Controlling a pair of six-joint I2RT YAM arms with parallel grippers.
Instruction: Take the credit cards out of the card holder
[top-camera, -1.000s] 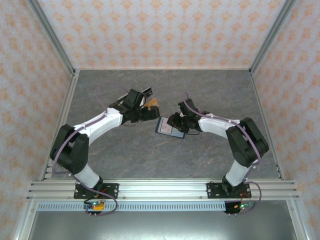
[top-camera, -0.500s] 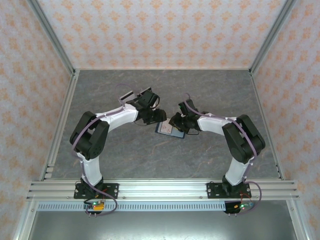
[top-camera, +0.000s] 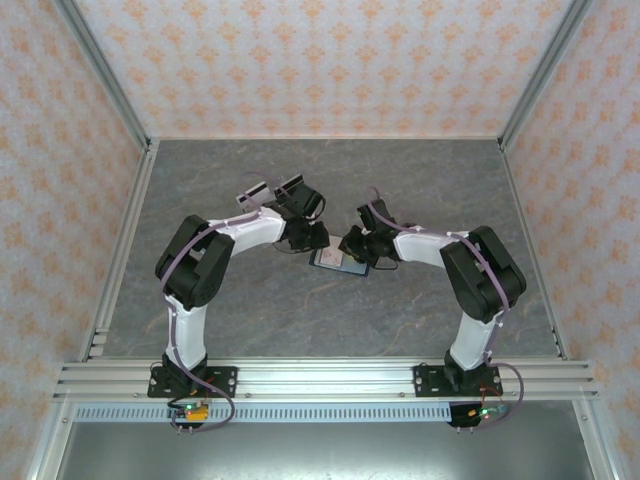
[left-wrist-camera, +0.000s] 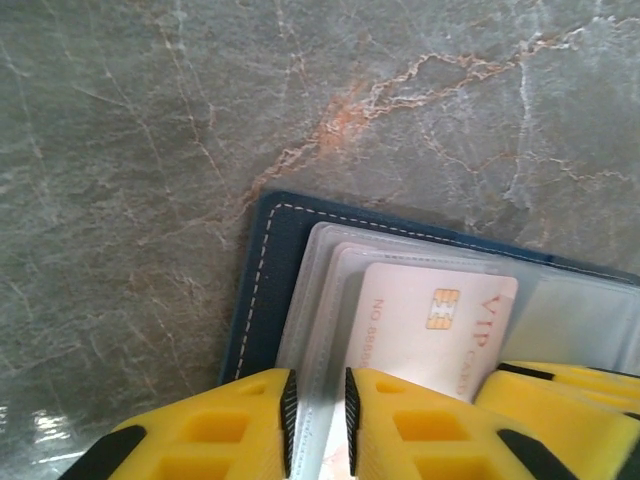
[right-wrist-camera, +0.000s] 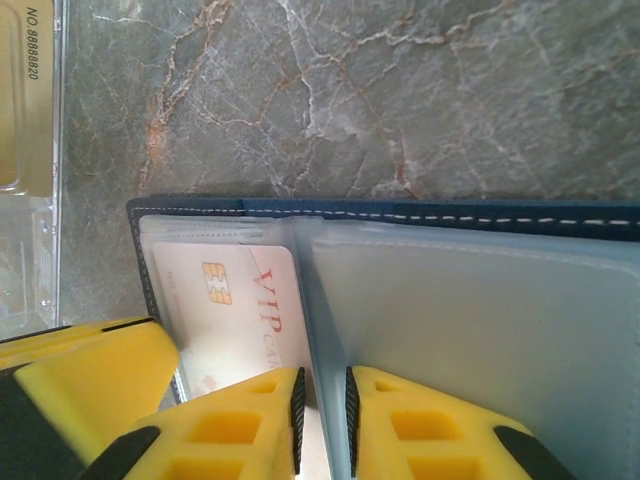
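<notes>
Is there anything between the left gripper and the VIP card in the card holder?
Yes. The VIP card sits inside a clear sleeve of the card holder; the left gripper pinches that sleeve's edge, not the card.

Both arms bend inward, wrists low and near each other. The left gripper (top-camera: 312, 237) and right gripper (top-camera: 352, 243) each pinch a clear leaf of the card holder (top-camera: 338, 260), jaws almost closed.

One card holder (top-camera: 338, 259) at centre of the top view; at least three cards, among them a pale VIP card (left-wrist-camera: 430, 320) inside, a gold card (right-wrist-camera: 25, 100) upper left in the right wrist view; one clear stand (right-wrist-camera: 40, 260); two arms, left arm (top-camera: 240, 230) and right arm (top-camera: 425, 245)
</notes>
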